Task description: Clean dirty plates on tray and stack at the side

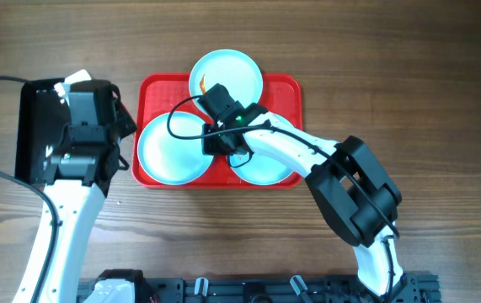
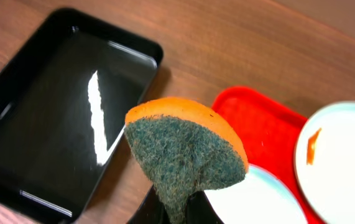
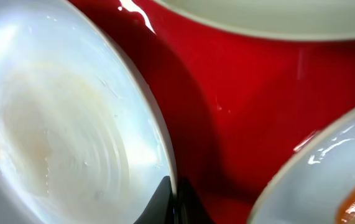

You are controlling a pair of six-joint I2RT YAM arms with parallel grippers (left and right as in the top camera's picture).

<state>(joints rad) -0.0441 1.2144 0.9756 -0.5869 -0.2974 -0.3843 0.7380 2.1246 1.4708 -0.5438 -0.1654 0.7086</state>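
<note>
Plates (image 1: 173,151) lie three together on the red tray (image 1: 284,84), and one is caught by its rim.

On the tray's far side lies a plate marked with an orange smear (image 1: 202,84). Two more fill the tray's near half, the right one largely hidden under the right arm. The right gripper (image 1: 223,145) hangs over the tray's middle. In its wrist view its jaws are pressed together on the thin rim of a pale plate (image 3: 71,124), but I cannot tell which of the three this is. Another plate in that view's lower right corner shows an orange patch. Just left of the tray, the left gripper (image 2: 174,208) hangs by a glossy black tray (image 1: 29,126). Its jaws pinch an orange sponge (image 2: 183,149) whose dark green scouring face is turned toward the camera.
</note>
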